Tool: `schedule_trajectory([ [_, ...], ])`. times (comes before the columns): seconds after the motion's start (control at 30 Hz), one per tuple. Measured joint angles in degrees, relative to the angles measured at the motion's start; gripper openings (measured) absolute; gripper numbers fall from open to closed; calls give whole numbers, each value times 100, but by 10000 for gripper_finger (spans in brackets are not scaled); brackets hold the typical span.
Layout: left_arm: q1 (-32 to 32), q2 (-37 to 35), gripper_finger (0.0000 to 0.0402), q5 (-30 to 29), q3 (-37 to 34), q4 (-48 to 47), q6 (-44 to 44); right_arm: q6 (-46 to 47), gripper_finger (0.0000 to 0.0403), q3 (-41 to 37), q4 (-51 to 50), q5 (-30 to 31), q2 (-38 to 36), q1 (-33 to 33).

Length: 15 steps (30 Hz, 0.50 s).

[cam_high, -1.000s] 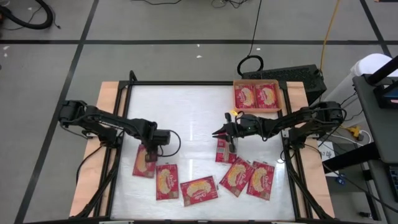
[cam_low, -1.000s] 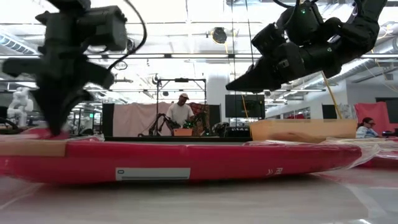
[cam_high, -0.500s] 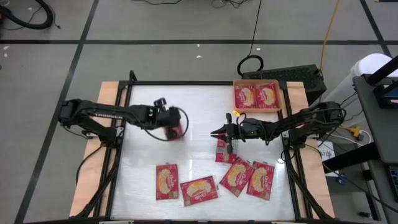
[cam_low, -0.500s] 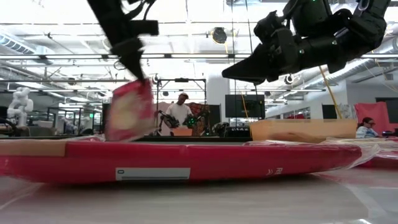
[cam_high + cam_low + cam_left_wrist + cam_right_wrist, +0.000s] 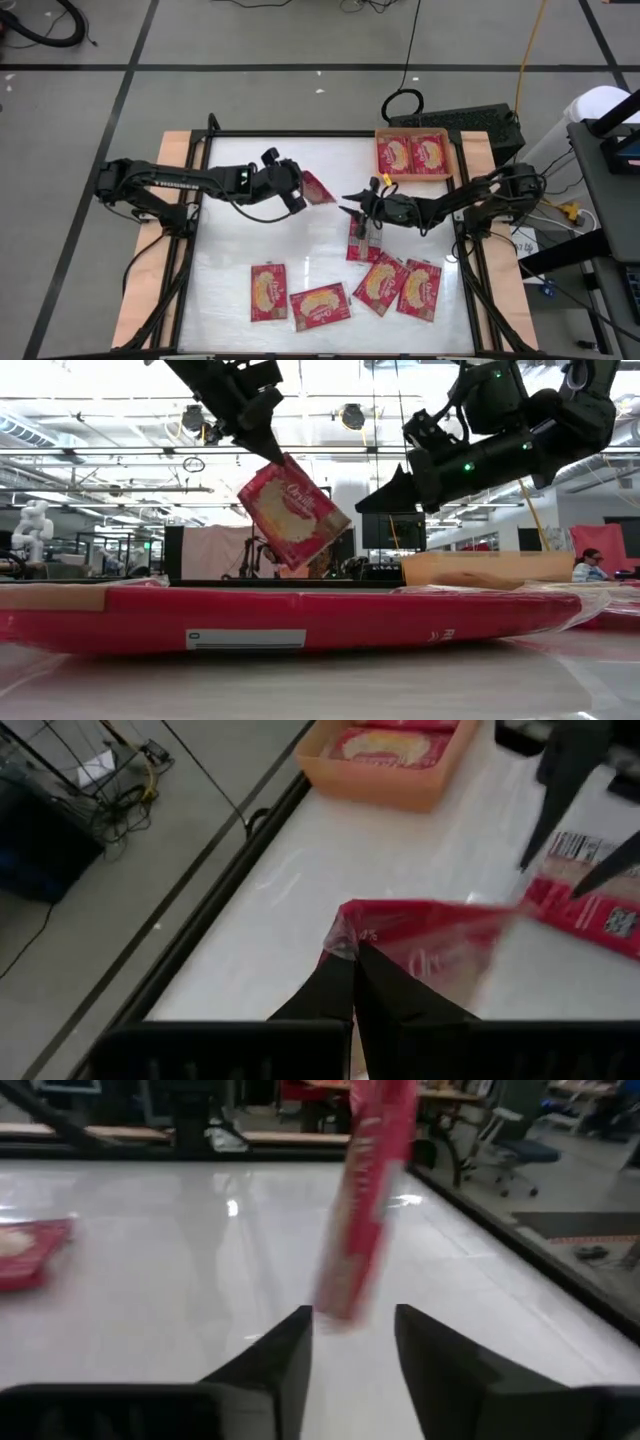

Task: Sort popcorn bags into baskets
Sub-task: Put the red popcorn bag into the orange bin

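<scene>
Popcorn bag point(image 5: 293, 512) in left gripper point(image 5: 297, 197) shows "Orville" lettering

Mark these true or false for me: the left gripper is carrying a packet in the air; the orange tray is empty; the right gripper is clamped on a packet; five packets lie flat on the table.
1. The left gripper holds a popcorn bag in the air. True.
2. The orange tray is empty. False: two packets lie in it.
3. The right gripper is clamped on a packet. False: its fingers are open and hold nothing.
4. Five packets lie on the table outside the tray. True.
</scene>
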Motion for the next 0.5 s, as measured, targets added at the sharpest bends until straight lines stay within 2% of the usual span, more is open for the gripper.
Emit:
schedule_trajectory([
  [0.07, 2, -1, 3, 137, 0, 63, -2, -72, 159, 0, 289, 14, 167, -77],
  [0.23, 0, 0, 3, 246, -2, 208, 2, 156, 186, 77, 988, -862, 642, -231],
  [0.3, 2, 0, 3, 255, -1, 292, 77, 253, 189, 205, 1086, -1019, 864, -236],
  [0.4, 2, 1, 3, 417, -2, 384, 189, 270, 189, 487, 1081, -928, 1190, -238],
  [0.5, 2, 70, 3, 548, 0, 466, 308, 148, 184, 802, 1074, -552, 1478, -238],
])
